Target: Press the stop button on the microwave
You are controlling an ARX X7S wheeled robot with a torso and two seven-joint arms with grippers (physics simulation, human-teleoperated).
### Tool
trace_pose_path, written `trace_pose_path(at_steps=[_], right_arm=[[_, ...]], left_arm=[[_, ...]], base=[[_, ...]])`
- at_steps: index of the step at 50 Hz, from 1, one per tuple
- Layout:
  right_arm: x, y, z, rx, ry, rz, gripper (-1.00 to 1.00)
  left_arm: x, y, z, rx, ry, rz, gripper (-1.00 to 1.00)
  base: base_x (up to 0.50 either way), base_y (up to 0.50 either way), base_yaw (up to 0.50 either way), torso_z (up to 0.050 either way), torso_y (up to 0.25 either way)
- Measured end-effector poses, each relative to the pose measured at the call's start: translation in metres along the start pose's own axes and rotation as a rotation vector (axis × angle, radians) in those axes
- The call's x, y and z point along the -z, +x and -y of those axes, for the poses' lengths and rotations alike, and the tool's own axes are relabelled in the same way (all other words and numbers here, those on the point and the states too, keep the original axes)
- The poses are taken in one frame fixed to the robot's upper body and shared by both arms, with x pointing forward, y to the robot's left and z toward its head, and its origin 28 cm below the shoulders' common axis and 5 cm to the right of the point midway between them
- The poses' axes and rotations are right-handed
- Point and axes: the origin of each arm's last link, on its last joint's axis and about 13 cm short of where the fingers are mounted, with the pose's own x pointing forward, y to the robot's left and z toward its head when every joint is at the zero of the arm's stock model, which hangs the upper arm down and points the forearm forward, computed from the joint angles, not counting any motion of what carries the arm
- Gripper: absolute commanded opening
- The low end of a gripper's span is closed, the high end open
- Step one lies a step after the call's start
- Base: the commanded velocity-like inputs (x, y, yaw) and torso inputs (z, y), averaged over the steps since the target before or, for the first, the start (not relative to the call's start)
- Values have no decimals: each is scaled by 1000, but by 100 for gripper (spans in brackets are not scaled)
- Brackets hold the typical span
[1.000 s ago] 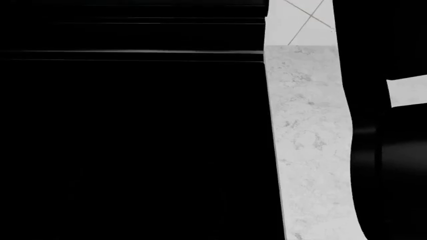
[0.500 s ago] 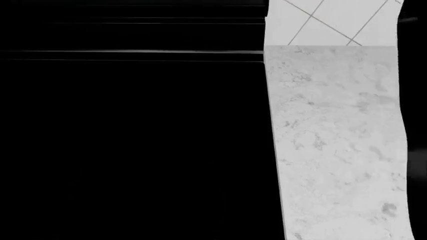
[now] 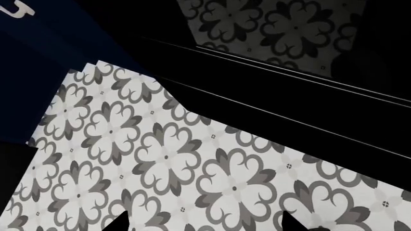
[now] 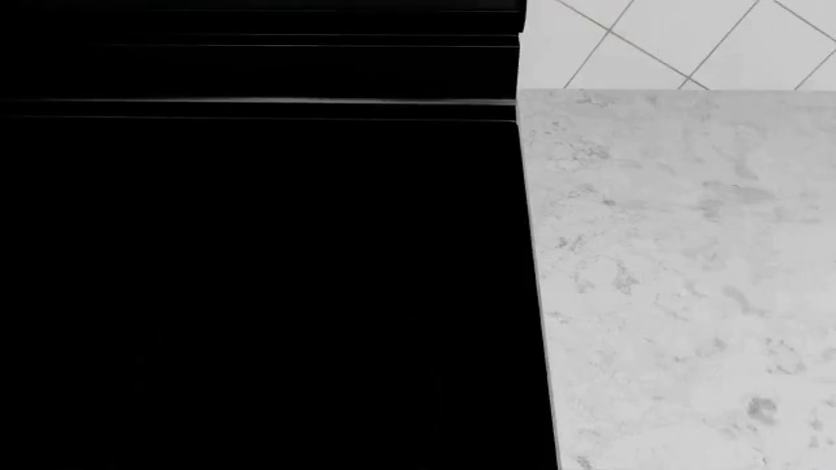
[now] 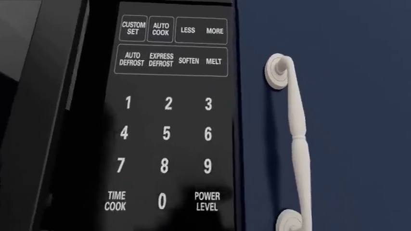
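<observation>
The microwave's black control panel [image 5: 167, 120] fills the right wrist view from close up. It shows preset keys at one end, the digit keys, then TIME COOK, 0 and POWER LEVEL. No stop button shows in this frame. A dim dark patch lies over the panel's edge past the 0 key; I cannot make out the right gripper's fingers against the black. My left gripper [image 3: 205, 226] is open and empty, with its two black fingertips [image 3: 121, 224] wide apart over patterned floor tiles [image 3: 160, 159]. Neither arm shows in the head view.
A navy cabinet door [image 5: 353, 96] with a white handle [image 5: 297, 139] stands beside the panel. The microwave's dark door [image 5: 32, 96] is on the panel's other side. The head view shows a black surface [image 4: 261, 274], a marble counter [image 4: 679, 274] and a tiled wall [image 4: 679, 39].
In the head view a dark arm shape that covered the right of the counter has slid out past the right edge, baring the marble and wall tiles.
</observation>
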Motion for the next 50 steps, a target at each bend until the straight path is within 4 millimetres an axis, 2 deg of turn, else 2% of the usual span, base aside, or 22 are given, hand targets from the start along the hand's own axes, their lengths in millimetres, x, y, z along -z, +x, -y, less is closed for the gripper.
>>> trace_pose_path(at_steps=[18,50], right_arm=[[23,2,8,17,-17,-66,-100],[39,-1,8,2,-38,-109,-100]], left_arm=[[0,0,0,0,0,0,100],[0,0,0,0,0,0,100]], base=[[0,0,0,0,0],[0,0,0,0,0]])
